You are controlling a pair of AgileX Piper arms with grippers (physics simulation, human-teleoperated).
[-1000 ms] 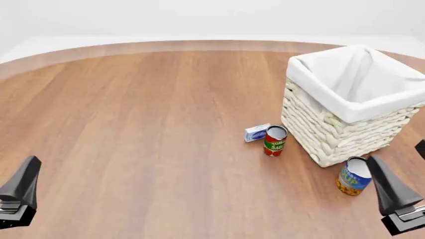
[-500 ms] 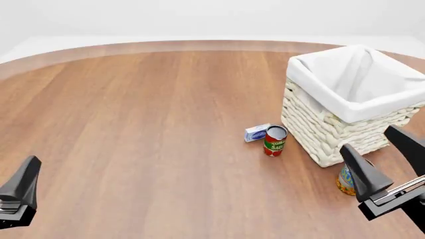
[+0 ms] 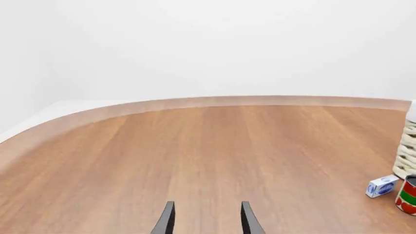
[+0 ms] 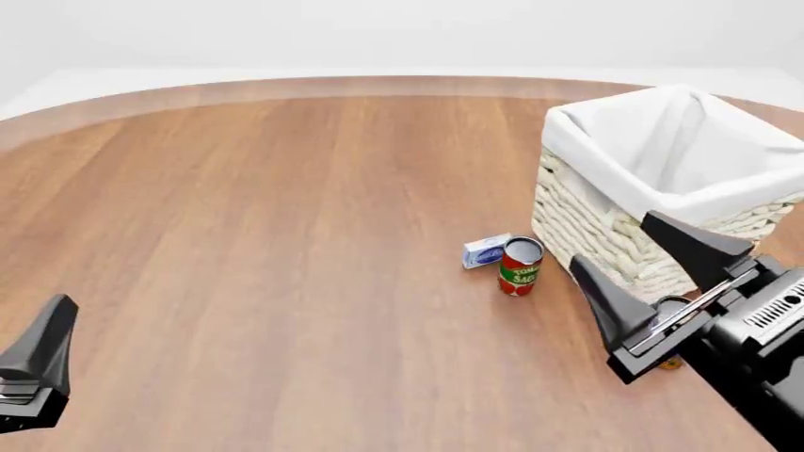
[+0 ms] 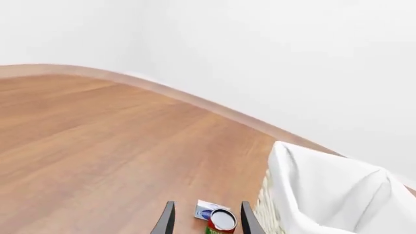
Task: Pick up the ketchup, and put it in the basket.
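Observation:
The ketchup does not show in any view. The white wicker basket (image 4: 628, 235) with its cloth liner stands at the right of the table; it also shows in the right wrist view (image 5: 325, 195) and at the edge of the left wrist view (image 3: 409, 146). My right gripper (image 4: 611, 238) is open and empty, raised in front of the basket's near corner; in its own view (image 5: 207, 204) the fingers frame the tomato sauce can. My left gripper (image 4: 38, 348) is open and empty at the near left; its own view (image 3: 207, 204) shows bare table ahead.
A red-and-green tomato sauce can (image 4: 521, 266) stands just left of the basket, with a small blue-and-white box (image 4: 487, 250) lying beside it. Both show in the left wrist view: can (image 3: 408, 195), box (image 3: 381, 186). A blue-and-yellow can is almost hidden behind my right gripper.
My right gripper has risen and moved forward and left, toward the basket's near corner, and now covers the blue-and-yellow can. The left gripper has not moved.

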